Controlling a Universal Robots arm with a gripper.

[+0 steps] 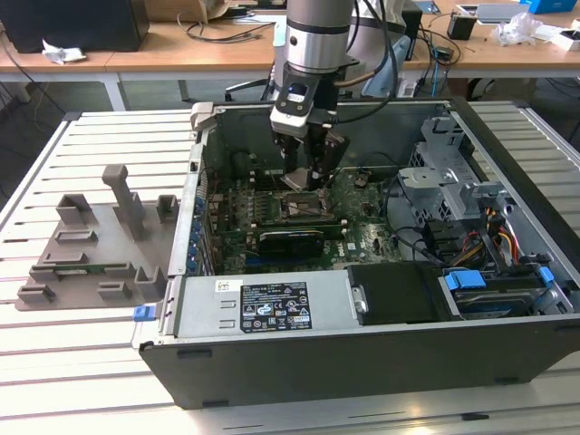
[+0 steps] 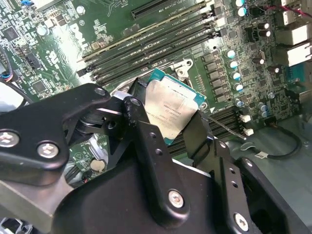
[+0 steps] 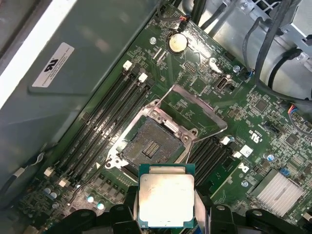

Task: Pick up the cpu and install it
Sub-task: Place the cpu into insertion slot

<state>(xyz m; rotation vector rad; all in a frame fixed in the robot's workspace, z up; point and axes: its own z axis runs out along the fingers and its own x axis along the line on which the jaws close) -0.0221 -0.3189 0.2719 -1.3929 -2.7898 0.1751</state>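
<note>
Above open socket (image 3: pixel 148 146), claw (image 1: pixel 305 174) pinches cpu (image 3: pixel 166 202) by opposite edges, narrow.

Open socket (image 3: pixel 151 144) sits just below the jaws, plate flipped up. RAM slots (image 3: pixel 105 122) run beside it on motherboard (image 3: pixel 273 117). Coin battery (image 3: pixel 177 43) lies farther off. Case (image 1: pixel 362 372) surrounds the jaws. Grey tray (image 1: pixel 91 249) sits well apart on slatted table (image 1: pixel 72 362).

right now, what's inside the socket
No chip: the socket is open, its bare contact field showing, lid swung up. The cpu sits in the claw, not yet seated. In the first wrist view the cpu hides one socket corner.
</note>
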